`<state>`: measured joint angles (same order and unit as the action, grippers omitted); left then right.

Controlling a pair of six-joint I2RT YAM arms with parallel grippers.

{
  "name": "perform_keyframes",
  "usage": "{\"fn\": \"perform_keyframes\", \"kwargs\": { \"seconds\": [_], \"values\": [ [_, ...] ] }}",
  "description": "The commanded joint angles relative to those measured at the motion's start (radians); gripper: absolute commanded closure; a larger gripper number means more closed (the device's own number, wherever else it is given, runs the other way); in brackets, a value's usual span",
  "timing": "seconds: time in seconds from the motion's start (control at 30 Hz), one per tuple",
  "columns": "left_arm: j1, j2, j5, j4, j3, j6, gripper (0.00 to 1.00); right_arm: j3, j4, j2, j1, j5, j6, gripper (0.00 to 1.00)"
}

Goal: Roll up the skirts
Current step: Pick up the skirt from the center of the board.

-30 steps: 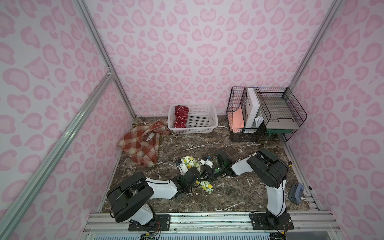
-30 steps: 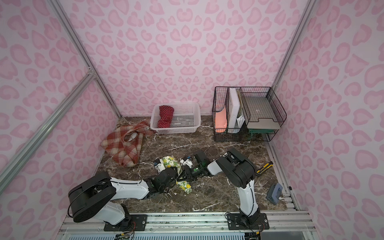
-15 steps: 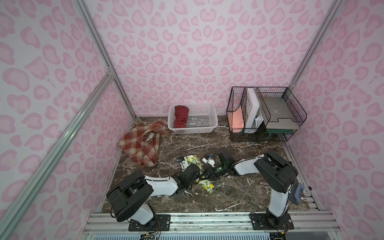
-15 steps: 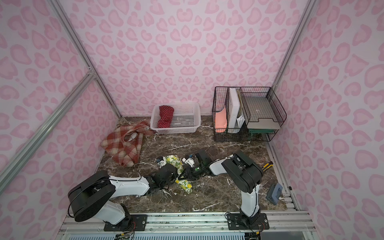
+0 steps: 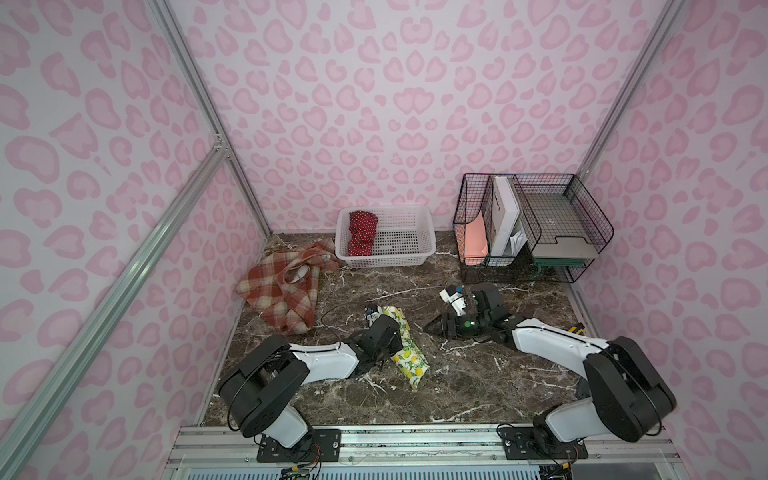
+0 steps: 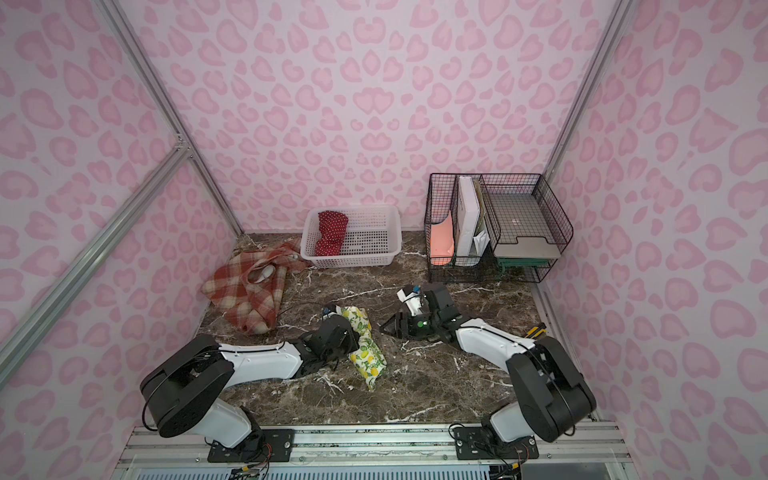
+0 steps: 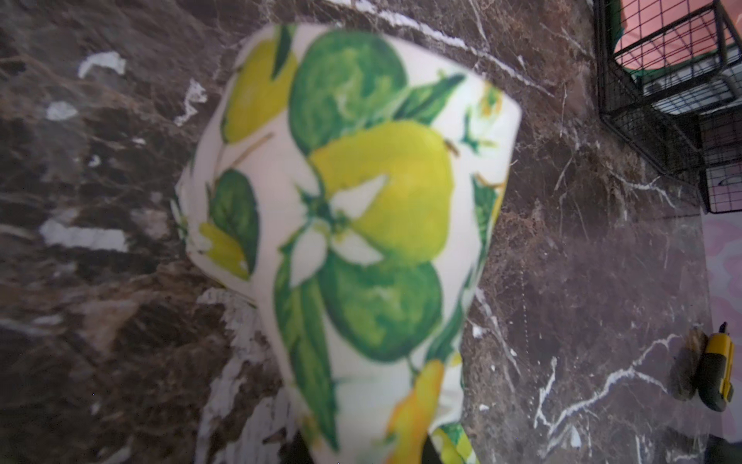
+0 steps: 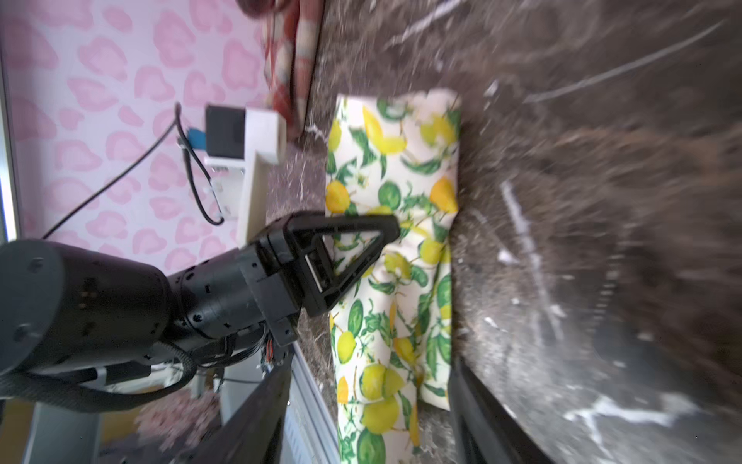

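Three skirts: plaid heaped rear-left, dotted in the basket, lemon mid-table with its long axis front-to-rear, my left gripper pinching its side, the right gripper farther off, gaping empty to its right.

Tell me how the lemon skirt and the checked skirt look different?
The lemon skirt is white with yellow lemons and green leaves; the checked skirt has red and cream squares. The lemon skirt lies as a narrow strip; the checked skirt lies spread and rumpled. Both are cloth on the table.
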<state>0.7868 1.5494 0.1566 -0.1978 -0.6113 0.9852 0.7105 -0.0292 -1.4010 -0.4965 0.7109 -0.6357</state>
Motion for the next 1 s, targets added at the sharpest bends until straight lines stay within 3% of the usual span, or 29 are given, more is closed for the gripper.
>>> {"fn": "perform_keyframes", "kwargs": {
  "seconds": [0.0, 0.23, 0.5, 0.73, 0.97],
  "values": [
    [-0.008, -0.013, -0.057, 0.168, -0.062, -0.121, 1.0, 0.013, 0.185, 0.086, 0.057, -0.145, 0.106, 0.33],
    [-0.059, 0.003, -0.14, 0.342, -0.337, -0.315, 1.0, -0.035, 0.191, 0.23, 0.207, -0.186, 0.107, 0.33],
    [-0.132, 0.142, -0.203, 0.503, -0.733, -0.47, 1.0, -0.069, 0.181, 0.276, 0.245, -0.186, 0.122, 0.33],
    [-0.242, 0.426, -0.292, 0.689, -1.314, -0.617, 1.0, -0.11, 0.129, 0.283, 0.275, -0.159, 0.117, 0.33],
    [-0.346, 0.785, -0.532, 0.654, -1.833, -0.714, 1.0, -0.126, 0.049, 0.249, 0.277, -0.153, 0.105, 0.34]
  ]
}}
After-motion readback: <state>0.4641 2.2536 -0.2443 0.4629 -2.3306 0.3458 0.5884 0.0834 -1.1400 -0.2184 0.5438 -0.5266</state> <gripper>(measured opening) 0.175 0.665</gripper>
